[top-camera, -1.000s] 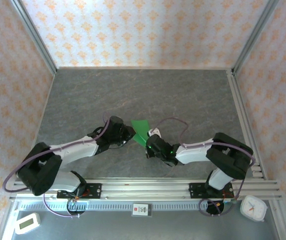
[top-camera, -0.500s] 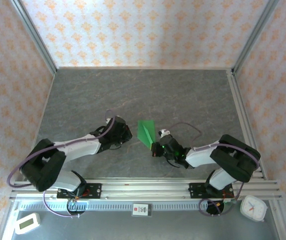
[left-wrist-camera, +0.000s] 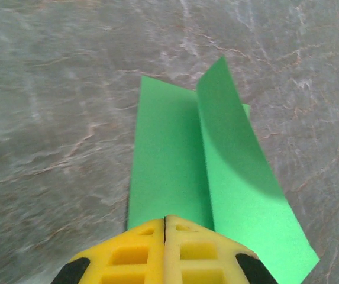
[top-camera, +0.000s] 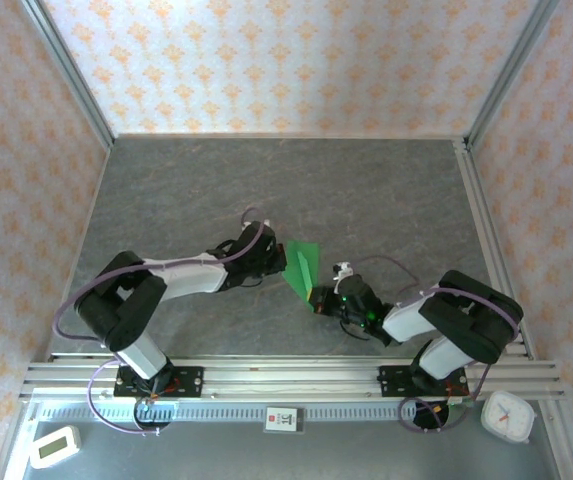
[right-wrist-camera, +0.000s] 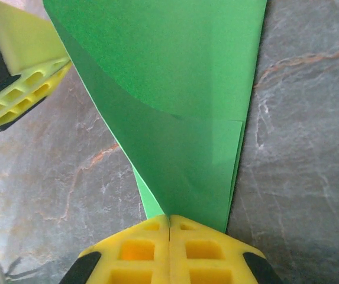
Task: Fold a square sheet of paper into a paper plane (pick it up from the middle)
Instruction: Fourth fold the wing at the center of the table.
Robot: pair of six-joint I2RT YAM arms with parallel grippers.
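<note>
The sheet of paper [top-camera: 301, 265], bright green, is folded into a narrow pointed shape at the table's middle, between the two arms. In the left wrist view one flap [left-wrist-camera: 240, 177] stands up from the flat layer [left-wrist-camera: 166, 154]. My left gripper [top-camera: 284, 262] is shut, its tips [left-wrist-camera: 165, 219] over the paper's near edge; a grip cannot be made out. My right gripper [top-camera: 316, 296] is shut on the paper's pointed end [right-wrist-camera: 169, 217], where the layers [right-wrist-camera: 181, 89] run into the closed tips. The left fingers [right-wrist-camera: 15, 83] show beside the paper's edge.
The grey marble-pattern table [top-camera: 266, 190] is fenced by metal posts and patterned walls. A rail [top-camera: 286, 378] runs along the near edge with the arm bases. A small timer [top-camera: 54, 446] and a white clock [top-camera: 507, 415] sit in front of it.
My left gripper swung right up to the paper and closed. The right gripper shifted right and nearer with the paper, which now stands more upright and narrower.
</note>
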